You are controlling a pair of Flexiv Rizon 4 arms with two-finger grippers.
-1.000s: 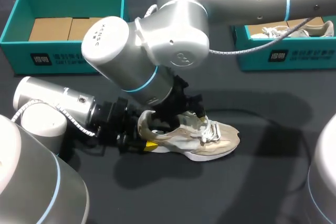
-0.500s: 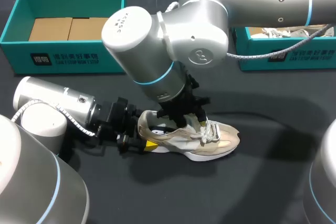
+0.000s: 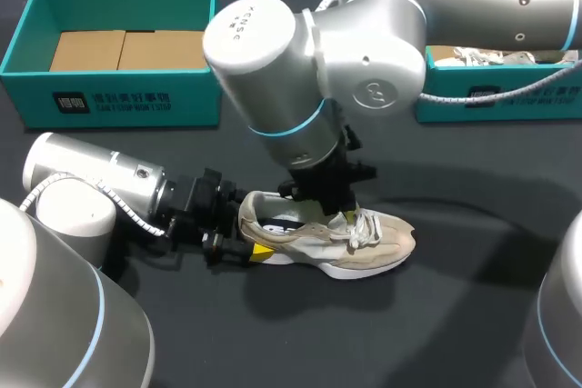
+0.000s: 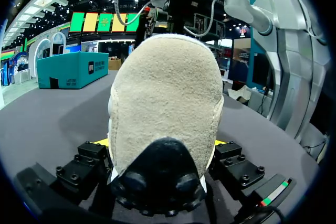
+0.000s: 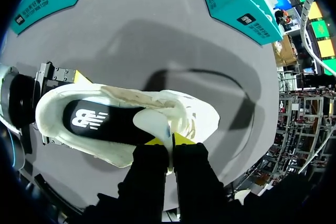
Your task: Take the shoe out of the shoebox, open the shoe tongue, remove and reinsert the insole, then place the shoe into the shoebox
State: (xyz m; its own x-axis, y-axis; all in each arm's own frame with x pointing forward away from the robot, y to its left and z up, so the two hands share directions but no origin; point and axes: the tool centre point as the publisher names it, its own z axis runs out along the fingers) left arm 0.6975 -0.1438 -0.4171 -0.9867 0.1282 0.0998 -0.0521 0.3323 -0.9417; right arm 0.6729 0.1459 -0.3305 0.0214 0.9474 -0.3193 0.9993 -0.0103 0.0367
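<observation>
A beige and white shoe (image 3: 368, 244) lies on its sole on the dark table, toe pointing right. My left gripper (image 3: 247, 244) reaches in from the left, its fingers spread wide on either side of the heel (image 4: 165, 98) and touching both sides. My right gripper (image 3: 343, 213) comes down from above and is shut on the white tongue (image 5: 152, 121), which is pinched between its yellow tips (image 5: 169, 142). The black insole (image 5: 100, 121) lies flat inside the shoe, visible through the opening. The laces (image 3: 366, 227) sit bunched just ahead of the tongue.
A teal shoebox (image 3: 114, 106) with brown cardboard inside stands at the back left. A second teal box (image 3: 509, 97) at the back right holds another shoe. My right arm's large elbow (image 3: 273, 70) hangs over the table's middle.
My right arm has shifted to the right and its fingers have closed on the shoe tongue. The left gripper and the shoe have stayed where they were.
</observation>
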